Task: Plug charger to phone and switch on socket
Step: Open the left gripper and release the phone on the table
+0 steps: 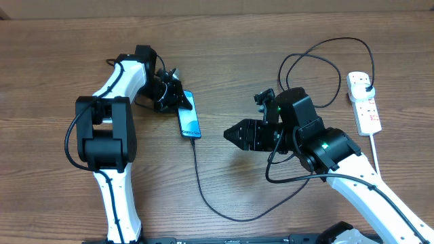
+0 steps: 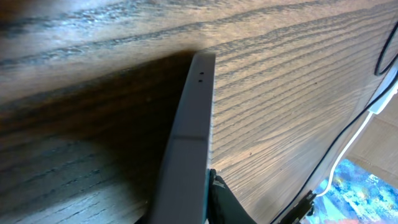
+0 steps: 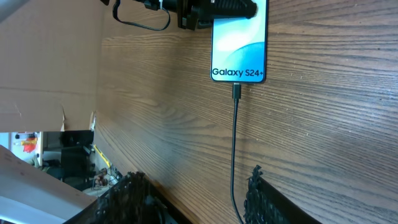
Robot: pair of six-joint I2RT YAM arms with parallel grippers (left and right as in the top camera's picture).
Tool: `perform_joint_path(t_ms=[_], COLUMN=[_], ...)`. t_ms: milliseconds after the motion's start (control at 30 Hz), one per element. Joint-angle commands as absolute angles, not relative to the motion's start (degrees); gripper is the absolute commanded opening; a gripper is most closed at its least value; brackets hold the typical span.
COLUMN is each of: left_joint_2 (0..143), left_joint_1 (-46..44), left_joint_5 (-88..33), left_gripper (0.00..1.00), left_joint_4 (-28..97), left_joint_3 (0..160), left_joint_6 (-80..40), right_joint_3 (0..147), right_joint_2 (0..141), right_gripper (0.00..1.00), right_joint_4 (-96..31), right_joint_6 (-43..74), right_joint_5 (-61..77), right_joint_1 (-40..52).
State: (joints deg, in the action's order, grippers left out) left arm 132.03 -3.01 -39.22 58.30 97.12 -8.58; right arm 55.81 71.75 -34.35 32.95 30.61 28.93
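Observation:
The phone [image 1: 190, 115] is held just over the wooden table with its blue screen lit; in the right wrist view [image 3: 239, 43] it reads "Galaxy S24+". My left gripper [image 1: 173, 95] is shut on the phone's far end, and the left wrist view shows the phone's edge [image 2: 186, 143] against a finger. The charger cable [image 1: 203, 191] has its tip in the phone's near end [image 3: 237, 91] and loops round to a white plug [image 1: 367, 86] in the socket [image 1: 366, 114]. My right gripper [image 1: 232, 134] is open and empty, right of the phone, and the cable [image 3: 235, 149] runs below it.
The power strip's thick white cord [image 1: 375, 154] runs toward the front right edge. Slack black cable loops [image 1: 319, 64] lie behind my right arm. The table's left edge and floor clutter [image 3: 62, 155] show in the right wrist view.

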Motion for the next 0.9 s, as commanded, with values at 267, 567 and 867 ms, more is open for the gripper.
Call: perform_joint_path(t_ms=[267,567,867], left_joint_2=[131.90,131.90,131.90], left_joint_1=[-3.44,-3.44,-3.44], left_joint_5=[-37.04,-36.14,-31.07], left_gripper=[0.18,0.23,0.31], left_joint_4=[58.78,59.94,60.86], left_joint_3=[97.54,97.54,97.54], left_joint_6=[-7.94,-7.92,-8.36], right_joint_3=[56.21,56.21,56.21], right_joint_2=[71.81,71.81,71.81], right_gripper=[0.56,0.56,0.56], right_joint_4=[-34.22,-34.22,-34.22], right_joint_6=[32.58,32.58,32.58], right_joint_5=[29.98,29.98,30.00], right_joint_1=[28.86,28.86,28.86])
